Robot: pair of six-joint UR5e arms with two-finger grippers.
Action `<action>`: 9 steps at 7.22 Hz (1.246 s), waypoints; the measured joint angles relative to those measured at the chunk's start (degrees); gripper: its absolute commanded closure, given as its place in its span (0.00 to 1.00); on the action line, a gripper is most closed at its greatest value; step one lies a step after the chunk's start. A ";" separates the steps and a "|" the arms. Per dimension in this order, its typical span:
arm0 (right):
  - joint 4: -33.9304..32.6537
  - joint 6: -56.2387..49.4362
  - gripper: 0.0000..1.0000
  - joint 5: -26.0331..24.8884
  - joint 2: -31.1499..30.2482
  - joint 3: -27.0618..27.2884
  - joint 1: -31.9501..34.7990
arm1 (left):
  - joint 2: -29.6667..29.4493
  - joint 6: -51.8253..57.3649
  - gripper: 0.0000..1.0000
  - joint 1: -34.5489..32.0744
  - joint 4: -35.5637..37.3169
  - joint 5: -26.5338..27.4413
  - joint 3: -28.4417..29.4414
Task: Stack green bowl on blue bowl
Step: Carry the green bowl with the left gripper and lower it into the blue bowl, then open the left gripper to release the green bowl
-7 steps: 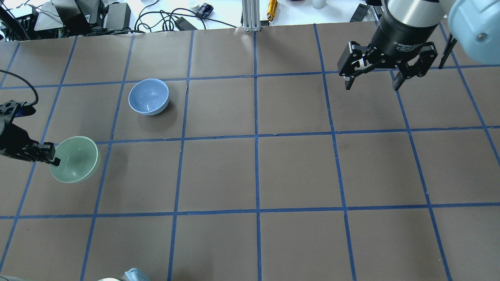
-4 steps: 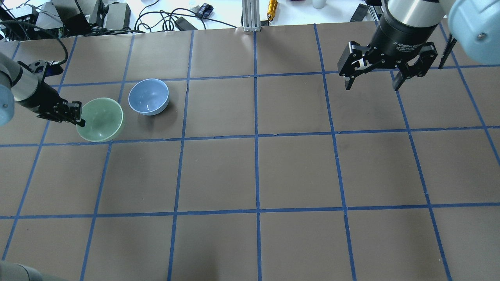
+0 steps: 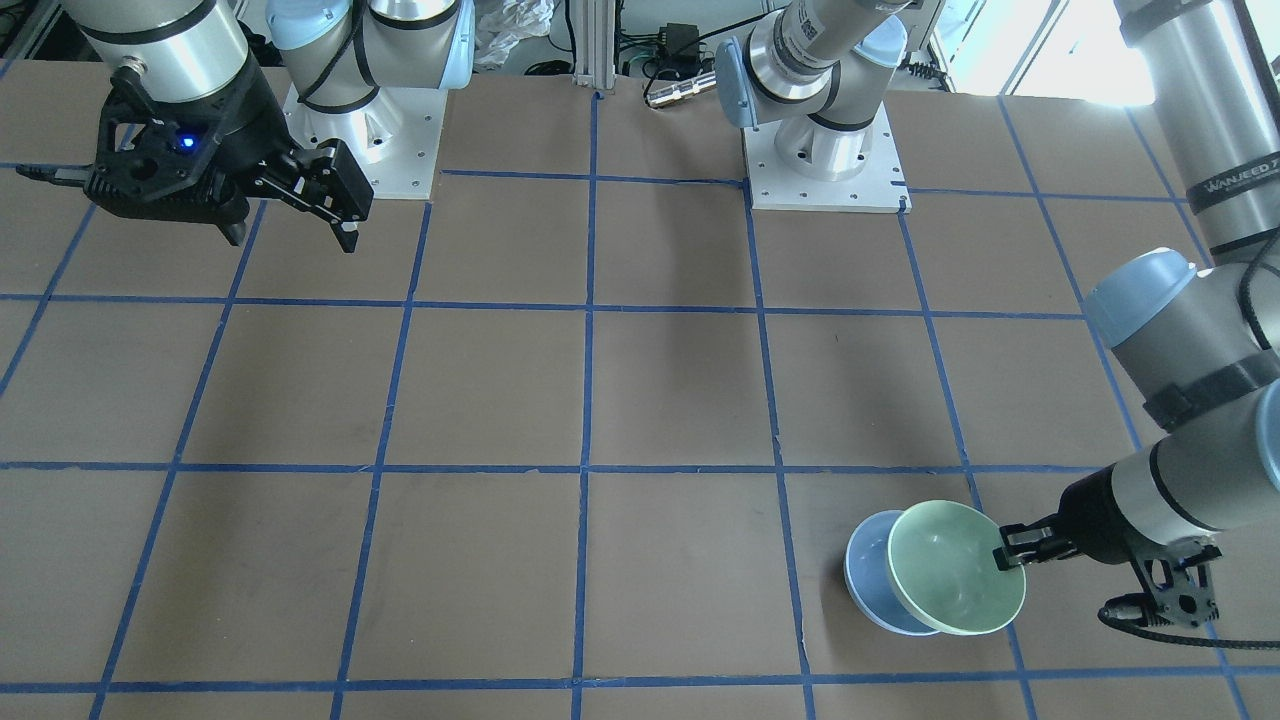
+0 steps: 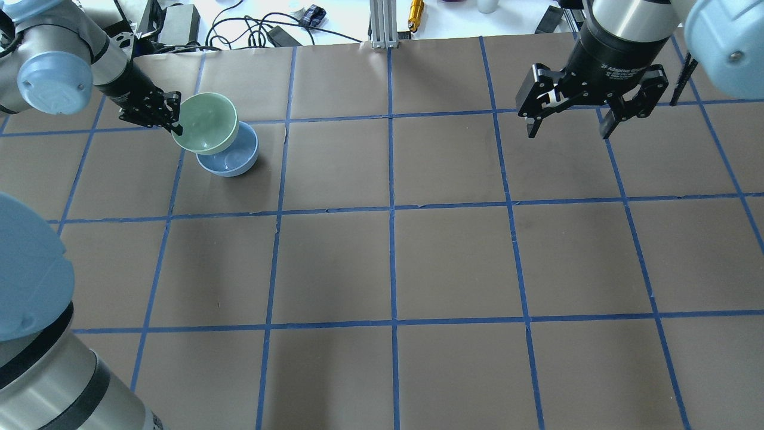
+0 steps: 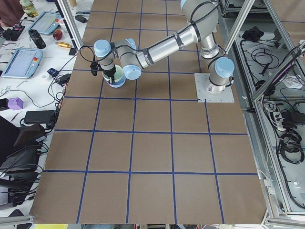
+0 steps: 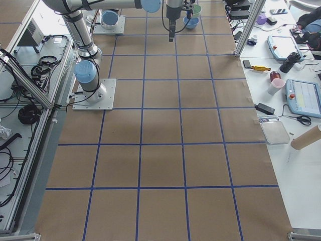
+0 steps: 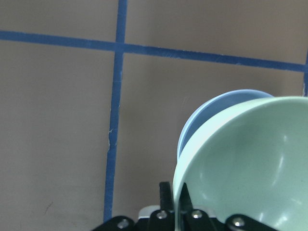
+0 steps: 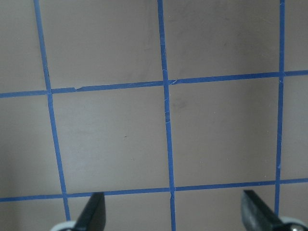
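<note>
My left gripper [image 4: 175, 124] is shut on the rim of the pale green bowl [image 4: 206, 123] and holds it in the air, partly over the blue bowl [image 4: 230, 160], which rests on the table. In the front-facing view the green bowl [image 3: 950, 566] overlaps the blue bowl [image 3: 870, 570], with the left gripper [image 3: 1008, 553] at its right rim. The left wrist view shows the green bowl [image 7: 250, 168] above the blue bowl [image 7: 211, 113]. My right gripper [image 4: 570, 125] is open and empty, high over the far right of the table.
The table is brown paper with a grid of blue tape [image 4: 391, 209]. Cables, boxes and small tools [image 4: 268, 30] lie beyond the far edge. The left arm's elbow [image 4: 30, 286] fills the overhead view's lower left corner.
My left gripper has carried the green bowl from the near left of the table away and to the right, until it hangs partly over the blue bowl. The right arm has not moved.
</note>
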 measured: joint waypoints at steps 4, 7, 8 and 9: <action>-0.02 -0.01 0.00 0.00 0.00 0.02 0.00 | -1.19 -1.34 1.00 -1.91 -0.24 2.51 0.01; -0.06 0.02 0.00 0.00 0.00 -0.01 0.00 | -0.92 -1.49 0.27 -1.96 0.17 4.79 -1.96; -0.03 0.02 0.00 0.00 0.00 -0.01 0.00 | -0.76 -1.62 0.19 -1.96 0.29 5.03 -2.33; -0.02 0.02 0.00 0.00 0.01 -0.01 0.00 | -0.44 -1.82 0.15 -2.02 0.31 5.12 -2.37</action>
